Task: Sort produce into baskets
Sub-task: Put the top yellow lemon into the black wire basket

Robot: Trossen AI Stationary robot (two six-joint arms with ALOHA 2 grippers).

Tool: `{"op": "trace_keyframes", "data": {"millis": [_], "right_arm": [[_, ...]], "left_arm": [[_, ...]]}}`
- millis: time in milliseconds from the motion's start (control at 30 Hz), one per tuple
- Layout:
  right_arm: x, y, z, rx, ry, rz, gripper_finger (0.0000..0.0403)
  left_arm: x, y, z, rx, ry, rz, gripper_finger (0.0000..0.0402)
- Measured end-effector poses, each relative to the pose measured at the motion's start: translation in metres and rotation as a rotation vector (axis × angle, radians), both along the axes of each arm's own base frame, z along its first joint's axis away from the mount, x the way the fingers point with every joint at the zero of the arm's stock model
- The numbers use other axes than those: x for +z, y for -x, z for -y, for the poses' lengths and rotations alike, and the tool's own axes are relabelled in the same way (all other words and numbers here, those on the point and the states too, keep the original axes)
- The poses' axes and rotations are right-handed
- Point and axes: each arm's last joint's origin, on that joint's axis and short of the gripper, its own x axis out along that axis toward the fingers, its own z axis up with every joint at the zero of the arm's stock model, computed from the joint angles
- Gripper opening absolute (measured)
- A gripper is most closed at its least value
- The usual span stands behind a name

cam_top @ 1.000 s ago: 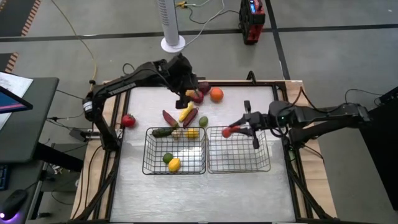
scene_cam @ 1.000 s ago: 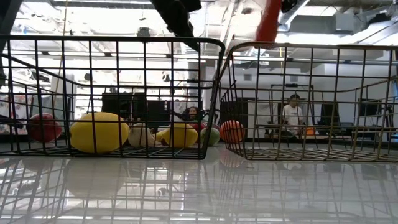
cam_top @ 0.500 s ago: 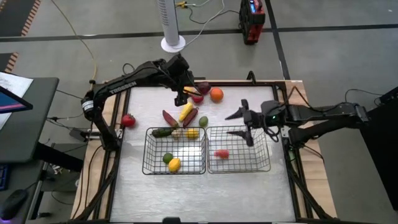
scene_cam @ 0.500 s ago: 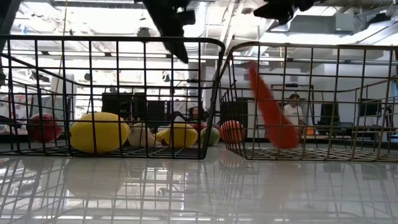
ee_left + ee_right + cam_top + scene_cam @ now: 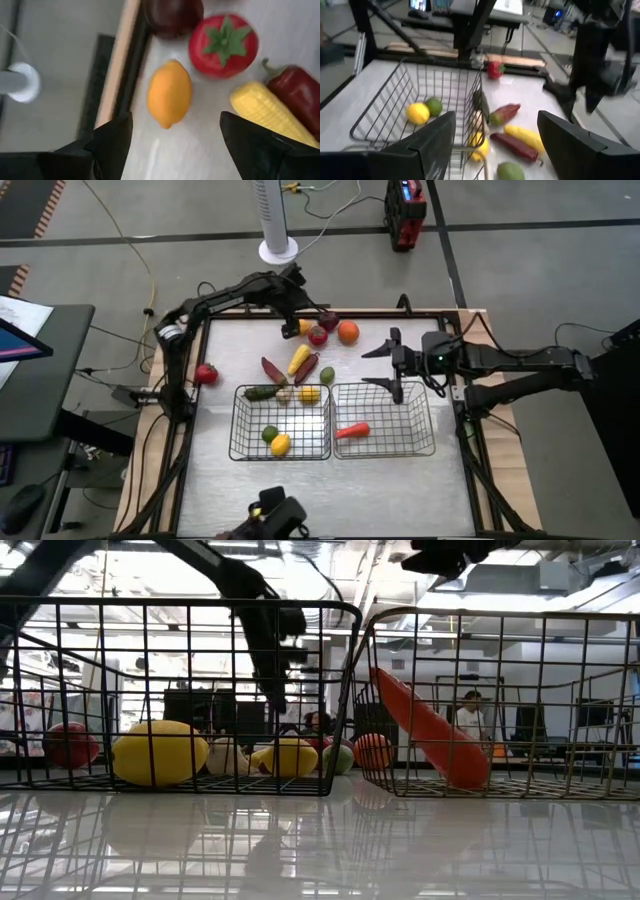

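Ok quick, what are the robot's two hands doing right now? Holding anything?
Left gripper: open, empty, over the lemon.
Right gripper: open, empty, above the right basket.

A white table top (image 5: 320,480) with a wooden edge is carrying two wire baskets, the left basket (image 5: 280,423) and the right basket (image 5: 384,420), sitting side by side near its middle. Lying directly on the surface behind them are an orange (image 5: 347,332), a tomato (image 5: 317,335), a lemon (image 5: 169,93), a dark purple piece (image 5: 328,320), a corn cob (image 5: 298,360) and two dark red peppers (image 5: 273,370) (image 5: 306,368). A green cucumber (image 5: 260,393) is lying against the left basket, and a strawberry (image 5: 206,374) is sitting apart near the left edge
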Motion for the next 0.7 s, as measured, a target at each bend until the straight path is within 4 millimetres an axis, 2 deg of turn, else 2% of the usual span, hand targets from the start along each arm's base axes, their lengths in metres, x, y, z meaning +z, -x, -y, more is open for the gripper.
{"op": "trace_keyframes", "data": {"millis": [100, 300, 700], "right_arm": [[-0.001, 0.0, 0.003, -0.009, 0.005, -0.007, 0.031], [-0.002, -0.001, 0.004, -0.01, 0.012, -0.019, 0.031], [-0.002, -0.001, 0.004, -0.01, 0.006, -0.013, 0.031]], "left_arm": [[-0.016, -0.011, -0.011, -0.011, -0.014, -0.057, 0.0288], [-0.035, -0.024, -0.023, -0.04, -0.035, -0.12, 0.0288], [-0.073, -0.03, -0.025, -0.084, 0.016, -0.23, 0.0287]]}}
